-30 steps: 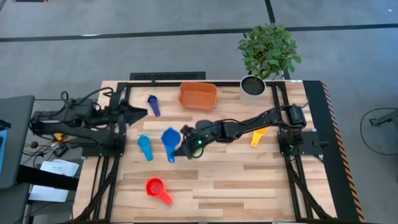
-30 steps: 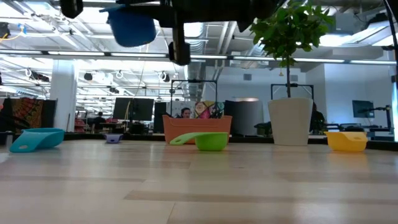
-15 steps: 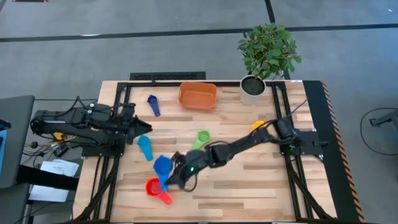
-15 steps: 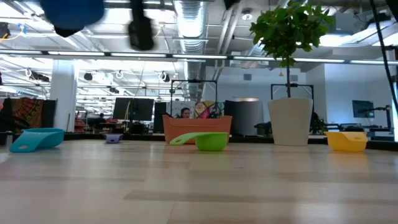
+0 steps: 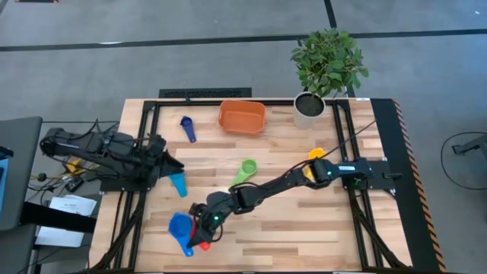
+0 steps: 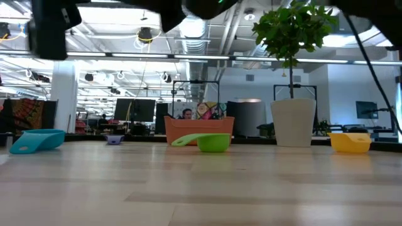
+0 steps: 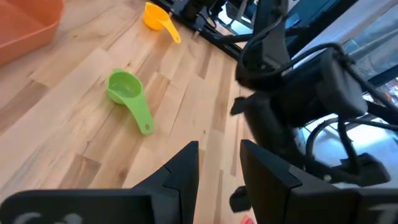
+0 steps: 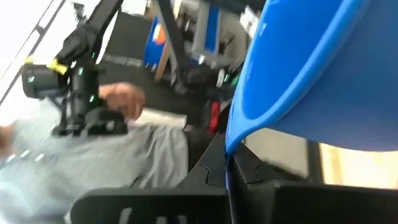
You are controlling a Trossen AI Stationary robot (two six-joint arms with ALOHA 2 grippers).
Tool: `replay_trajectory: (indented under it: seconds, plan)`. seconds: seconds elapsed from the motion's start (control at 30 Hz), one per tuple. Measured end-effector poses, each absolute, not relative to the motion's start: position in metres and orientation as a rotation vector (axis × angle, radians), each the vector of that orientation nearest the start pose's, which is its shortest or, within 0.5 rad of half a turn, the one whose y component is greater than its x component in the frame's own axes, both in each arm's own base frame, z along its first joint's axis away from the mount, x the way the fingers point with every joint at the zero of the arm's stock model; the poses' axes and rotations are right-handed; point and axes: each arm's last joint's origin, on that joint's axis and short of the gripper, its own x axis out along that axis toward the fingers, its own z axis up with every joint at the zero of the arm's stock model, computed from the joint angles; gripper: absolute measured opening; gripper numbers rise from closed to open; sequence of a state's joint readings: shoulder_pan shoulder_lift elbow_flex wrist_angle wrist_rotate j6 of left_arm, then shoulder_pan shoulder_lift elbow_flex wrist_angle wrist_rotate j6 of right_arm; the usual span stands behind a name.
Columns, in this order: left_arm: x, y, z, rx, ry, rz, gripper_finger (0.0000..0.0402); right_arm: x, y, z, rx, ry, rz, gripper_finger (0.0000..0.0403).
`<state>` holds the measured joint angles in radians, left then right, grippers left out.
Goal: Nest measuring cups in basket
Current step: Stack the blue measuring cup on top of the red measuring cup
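Wooden slats of the table (image 5: 304, 221) fill my overhead feed, with an office hall blurred behind on the low camera; I see the right gripper (image 5: 199, 231) reached far across to the near left part of the table, its jaws clamped together on the blue cup (image 5: 180, 228), which sits just beside the red cup (image 5: 204, 244), mostly hidden under the arm; on my right wrist feed the blue cup (image 8: 311, 68) looms huge, pinched at the fingers. My left gripper (image 5: 169, 164) waits at the left edge, its fingers (image 7: 180, 171) apart with nothing between them, near the light blue cup (image 5: 177, 183); the green cup (image 5: 246, 169) lies mid-table, the yellow cup (image 5: 313, 157) by the right arm, the navy cup (image 5: 186, 128) just left of the orange basket (image 5: 242, 116) at the far edge; a potted plant (image 5: 327, 65) stands at the far right corner.
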<state>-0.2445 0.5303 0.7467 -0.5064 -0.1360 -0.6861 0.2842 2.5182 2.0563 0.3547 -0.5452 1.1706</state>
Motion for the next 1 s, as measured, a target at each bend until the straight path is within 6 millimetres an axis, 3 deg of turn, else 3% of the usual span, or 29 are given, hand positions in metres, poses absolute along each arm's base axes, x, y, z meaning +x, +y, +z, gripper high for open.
replay_trajectory:
  seconds: [0.2, 0.53, 0.83, 1.0]
  plan:
    - [0.107, -0.03, 0.321, -0.619, 0.305, -0.003, 0.0105, 0.557, 0.178, 0.171, 1.159, 0.711, 0.721, 0.0005]
    - [0.108, -0.034, 0.318, -0.588, 0.296, 0.092, 0.0105, 0.559, 0.162, 0.168, 1.168, 0.788, 0.727, 0.0005]
    - [0.119, -0.038, 0.313, -0.553, 0.321, 0.15, 0.0105, 0.555, 0.157, 0.155, 1.197, 0.959, 0.682, 0.0039]
    - [0.123, -0.039, 0.31, -0.539, 0.337, 0.163, 0.0105, 0.556, 0.152, 0.156, 1.2, 0.956, 0.681, 0.0055]
